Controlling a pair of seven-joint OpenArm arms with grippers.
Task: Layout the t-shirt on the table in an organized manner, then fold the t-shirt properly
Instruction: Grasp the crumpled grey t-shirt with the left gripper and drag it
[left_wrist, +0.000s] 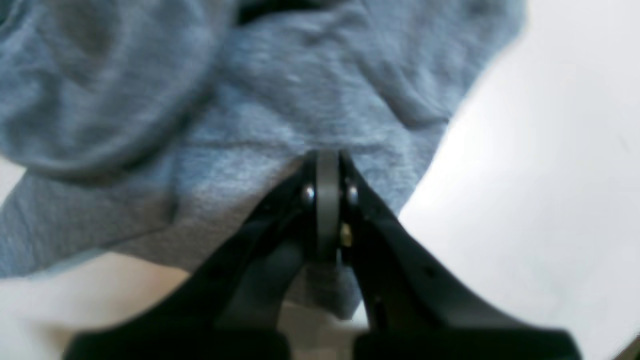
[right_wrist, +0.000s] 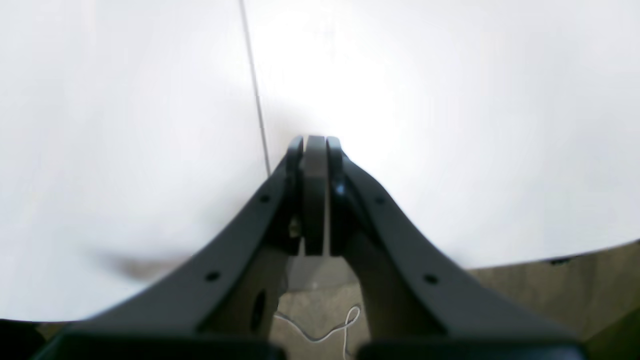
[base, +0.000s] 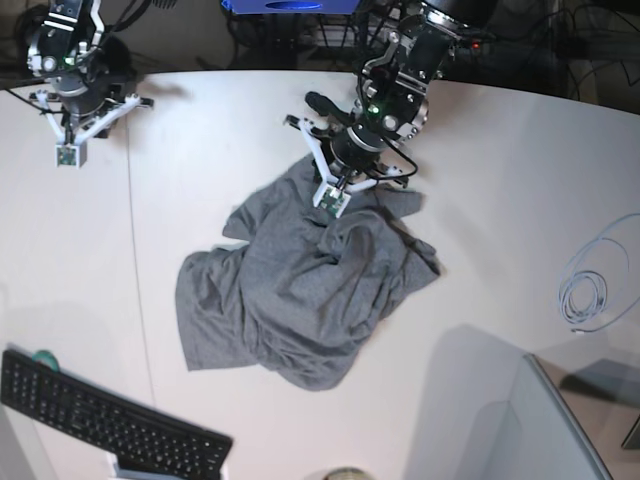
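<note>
Base view: t-shirt crumpled on table; left end effector pinching it, right end effector closed empty.

The white counter carries a crumpled grey t-shirt at its middle, a black keyboard at the near left edge, a coiled pale cable well off right, and one thin dark seam.

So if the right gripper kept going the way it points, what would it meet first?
Probably only the bare white table: the shut right gripper points over it beside the thin dark seam, with no t-shirt ahead, though its height is unclear.
</note>
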